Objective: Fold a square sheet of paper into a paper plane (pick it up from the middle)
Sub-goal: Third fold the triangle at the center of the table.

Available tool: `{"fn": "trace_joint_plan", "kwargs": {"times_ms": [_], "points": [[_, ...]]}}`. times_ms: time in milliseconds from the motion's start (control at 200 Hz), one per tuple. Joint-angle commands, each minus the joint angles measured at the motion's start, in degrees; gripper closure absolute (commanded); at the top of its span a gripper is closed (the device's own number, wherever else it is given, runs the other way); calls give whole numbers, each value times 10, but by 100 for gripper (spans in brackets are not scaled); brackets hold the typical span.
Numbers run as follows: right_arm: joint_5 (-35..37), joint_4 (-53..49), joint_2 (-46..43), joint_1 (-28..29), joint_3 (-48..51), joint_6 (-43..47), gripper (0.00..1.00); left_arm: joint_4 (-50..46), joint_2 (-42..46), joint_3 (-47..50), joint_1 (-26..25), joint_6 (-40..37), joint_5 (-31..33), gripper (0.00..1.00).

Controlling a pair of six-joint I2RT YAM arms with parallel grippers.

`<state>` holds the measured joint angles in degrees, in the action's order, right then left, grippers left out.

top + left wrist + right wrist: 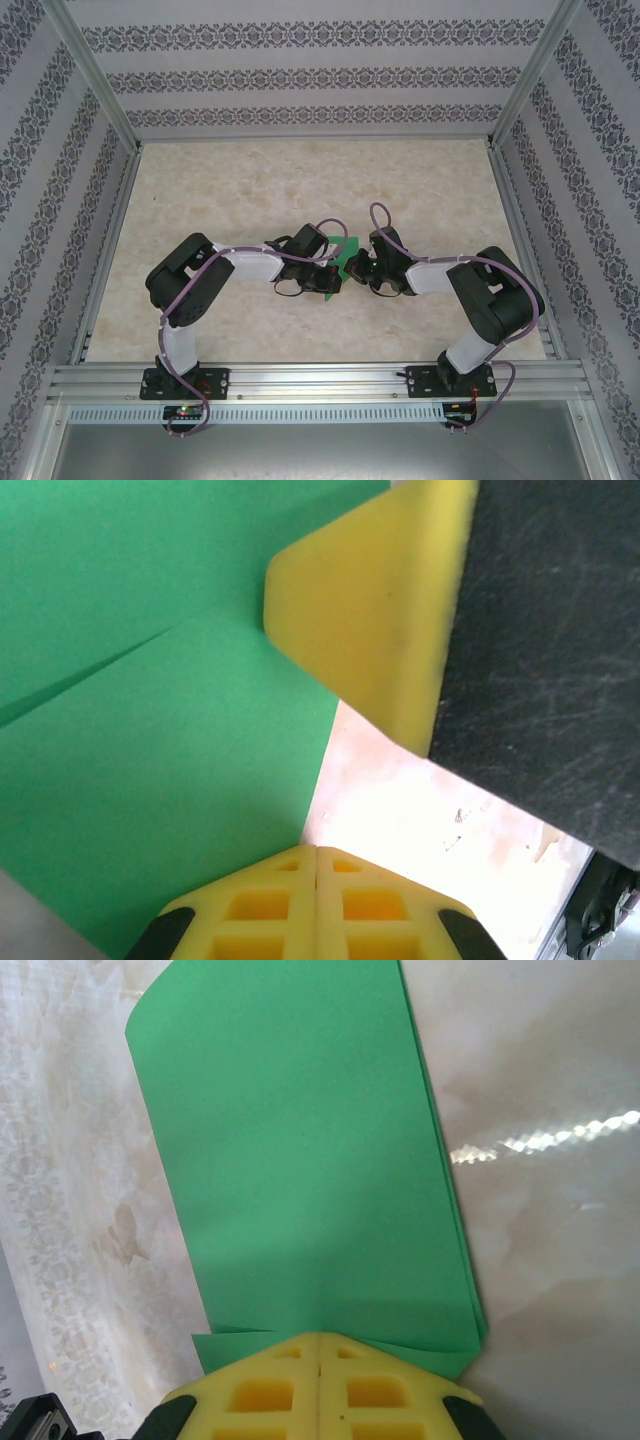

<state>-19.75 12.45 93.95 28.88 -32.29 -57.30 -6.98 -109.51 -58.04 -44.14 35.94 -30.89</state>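
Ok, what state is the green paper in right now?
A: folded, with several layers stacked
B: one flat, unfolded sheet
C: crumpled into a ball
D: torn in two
A: in the right wrist view the green paper shows several stacked edges down one long side and at the end by the shut right gripper; the left wrist view shows a fold edge across it.

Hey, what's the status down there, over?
Left gripper shut at the green paper edge, hold unclear. Right gripper shut on the folded sheet. Both crowded together over the table.
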Motion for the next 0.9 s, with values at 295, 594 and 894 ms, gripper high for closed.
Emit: {"fn": "trace_joint_plan", "kwargs": {"times_ms": [295, 594, 894], "points": [[52, -88, 26, 7, 5, 20, 95, -85, 29, 49, 8, 1, -15, 93], [52, -93, 25, 9, 4, 23, 95, -75, 61, 90, 14, 20, -27, 92], [49, -99, 18, 9, -5, 21, 94, -104, 117, 66, 28, 19, -35, 90]]}}
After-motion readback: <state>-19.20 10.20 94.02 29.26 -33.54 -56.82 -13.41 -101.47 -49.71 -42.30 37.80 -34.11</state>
